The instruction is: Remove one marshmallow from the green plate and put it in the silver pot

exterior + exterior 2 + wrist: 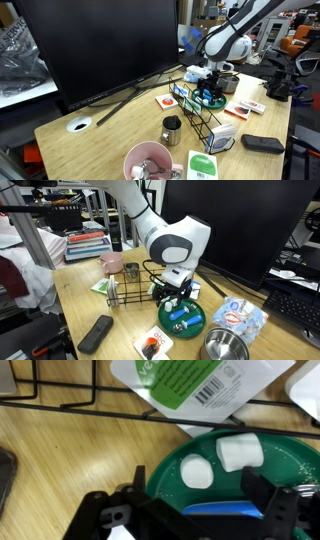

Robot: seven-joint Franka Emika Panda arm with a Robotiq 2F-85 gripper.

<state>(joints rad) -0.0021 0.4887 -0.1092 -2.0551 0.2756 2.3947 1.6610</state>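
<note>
Office-style lab, large monitor (95, 45), wooden desk (110, 135), metal shelving (45, 220)

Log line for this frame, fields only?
gripper: open, above green plate | marshmallows: two visible on plate, none held | silver pot: beside plate

Green plate (228, 485) cut off by right and bottom edges of wrist view, near part hidden behind gripper (195, 485). Silver pot (224, 346) cropped by bottom edge.

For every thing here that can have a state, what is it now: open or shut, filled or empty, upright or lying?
green plate: holds two marshmallows and two blue objects.
gripper: open, over the green plate, holding nothing.
silver pot: upright, nothing seen inside.
steel jug: upright.
pink bowl: upright, with things inside.
monitor: screen dark.
</note>
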